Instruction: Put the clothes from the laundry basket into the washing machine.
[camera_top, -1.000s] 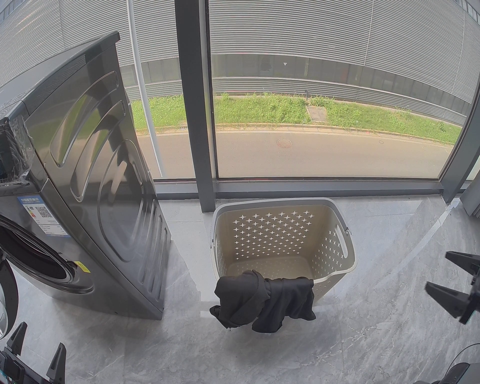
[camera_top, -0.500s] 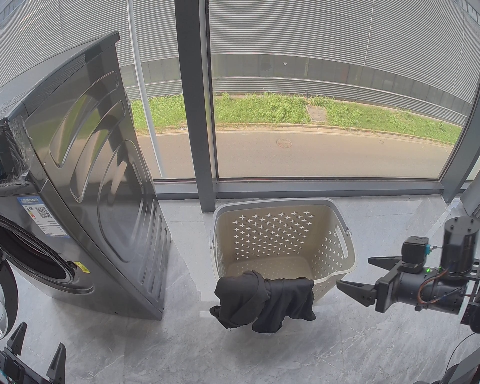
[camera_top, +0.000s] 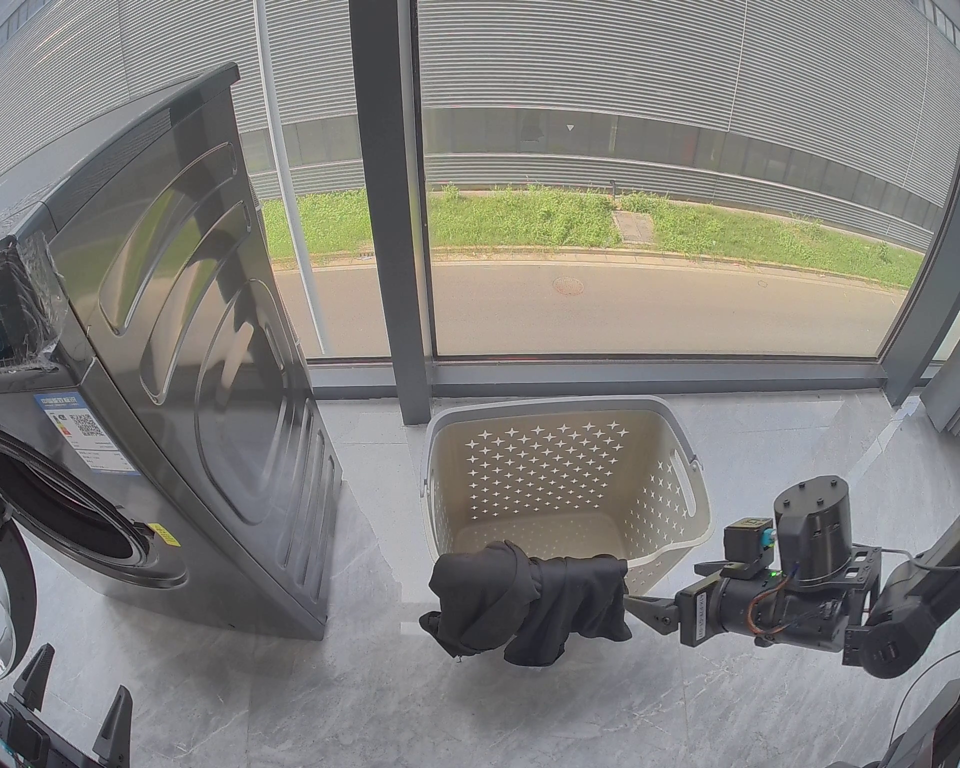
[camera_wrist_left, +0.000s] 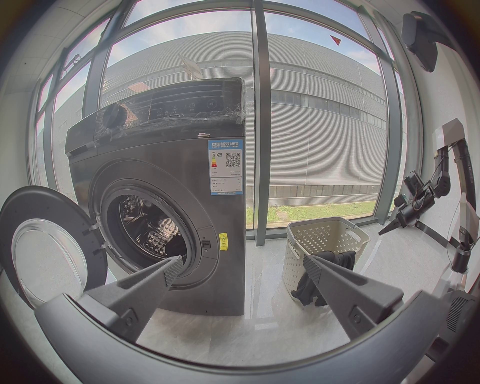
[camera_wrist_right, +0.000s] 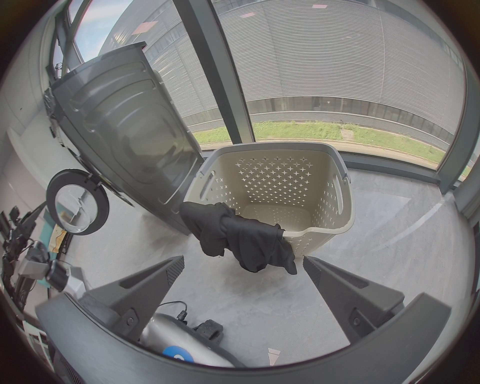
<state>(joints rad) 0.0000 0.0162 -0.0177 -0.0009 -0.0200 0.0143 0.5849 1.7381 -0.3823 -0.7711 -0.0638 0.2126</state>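
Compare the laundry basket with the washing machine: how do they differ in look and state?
The laundry basket is cream with star holes; the washing machine is dark grey. The basket is lower than the machine. The basket opens upward, a black garment draped over its rim; the machine opens frontward, its round door swung wide. Both stand on the floor by the window.

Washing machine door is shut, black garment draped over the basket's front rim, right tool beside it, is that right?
No. The washing machine door is swung open, as the left wrist view shows. The black garment does drape over the basket's front rim, with the right tool beside it.
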